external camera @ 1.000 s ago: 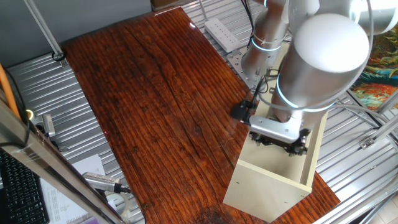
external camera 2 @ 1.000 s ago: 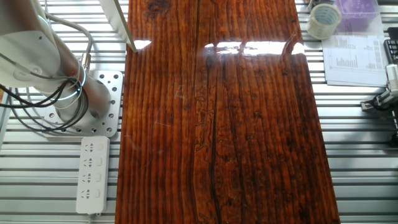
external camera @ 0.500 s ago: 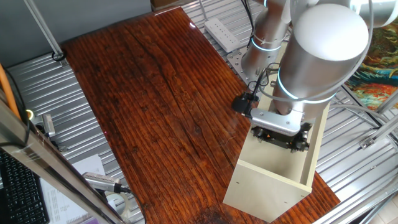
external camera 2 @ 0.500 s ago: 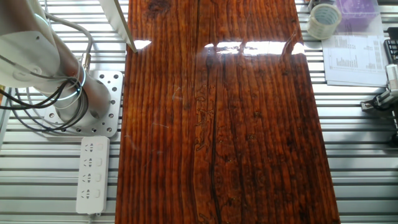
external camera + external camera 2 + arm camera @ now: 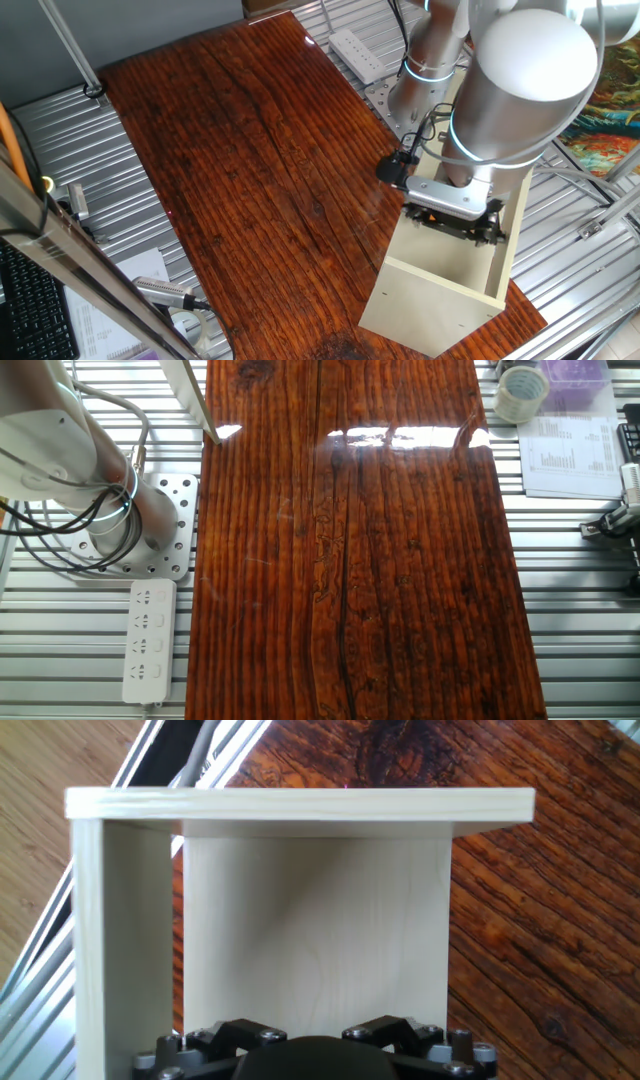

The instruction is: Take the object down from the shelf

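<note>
The shelf [image 5: 430, 300] is a cream open-faced box lying at the near right corner of the wooden table [image 5: 250, 150]. My gripper [image 5: 455, 225] hangs right over the shelf's open face, and its fingers show below the arm's large joint. In the hand view the shelf [image 5: 300, 805] fills the frame, with its pale back panel straight ahead. Only the gripper's dark base [image 5: 315, 1055] shows at the bottom edge, with no fingertips in sight. The object is hidden in every view. The other fixed view shows neither shelf nor gripper.
A white power strip [image 5: 357, 52] and the arm's mounting plate [image 5: 165, 530] sit on the metal frame beside the table. A tape roll [image 5: 521, 392] and papers [image 5: 570, 455] lie off the table's side across from the arm. Tools [image 5: 165, 292] rest off the left side.
The arm has shifted slightly to the right over the shelf. Nothing else has moved.
</note>
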You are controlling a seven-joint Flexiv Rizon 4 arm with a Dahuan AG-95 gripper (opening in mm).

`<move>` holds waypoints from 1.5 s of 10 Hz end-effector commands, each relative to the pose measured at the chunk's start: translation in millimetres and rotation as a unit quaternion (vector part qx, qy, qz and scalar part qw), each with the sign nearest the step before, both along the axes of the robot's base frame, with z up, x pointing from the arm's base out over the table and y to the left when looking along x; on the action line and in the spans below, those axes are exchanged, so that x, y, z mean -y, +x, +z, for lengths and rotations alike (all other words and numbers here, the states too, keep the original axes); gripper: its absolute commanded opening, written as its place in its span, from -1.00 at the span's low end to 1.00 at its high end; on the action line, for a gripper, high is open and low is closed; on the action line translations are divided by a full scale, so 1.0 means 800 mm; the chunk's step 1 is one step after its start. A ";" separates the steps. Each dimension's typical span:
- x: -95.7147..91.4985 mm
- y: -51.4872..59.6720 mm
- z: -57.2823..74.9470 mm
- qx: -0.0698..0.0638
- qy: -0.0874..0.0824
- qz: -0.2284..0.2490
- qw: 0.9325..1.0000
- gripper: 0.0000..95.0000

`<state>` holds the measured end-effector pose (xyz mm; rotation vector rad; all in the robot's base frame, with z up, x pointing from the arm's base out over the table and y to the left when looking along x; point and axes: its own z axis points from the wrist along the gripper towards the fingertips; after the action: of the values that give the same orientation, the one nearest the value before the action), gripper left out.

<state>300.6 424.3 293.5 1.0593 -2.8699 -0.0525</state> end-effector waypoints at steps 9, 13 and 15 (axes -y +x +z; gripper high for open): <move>0.010 -0.018 -0.003 -0.001 0.011 0.008 1.000 1.00; 0.010 -0.021 0.002 -0.002 0.004 0.011 1.000 1.00; 0.012 -0.025 0.001 -0.003 0.004 0.010 1.000 1.00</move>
<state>280.9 415.3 294.6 1.0890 -2.8570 -0.0663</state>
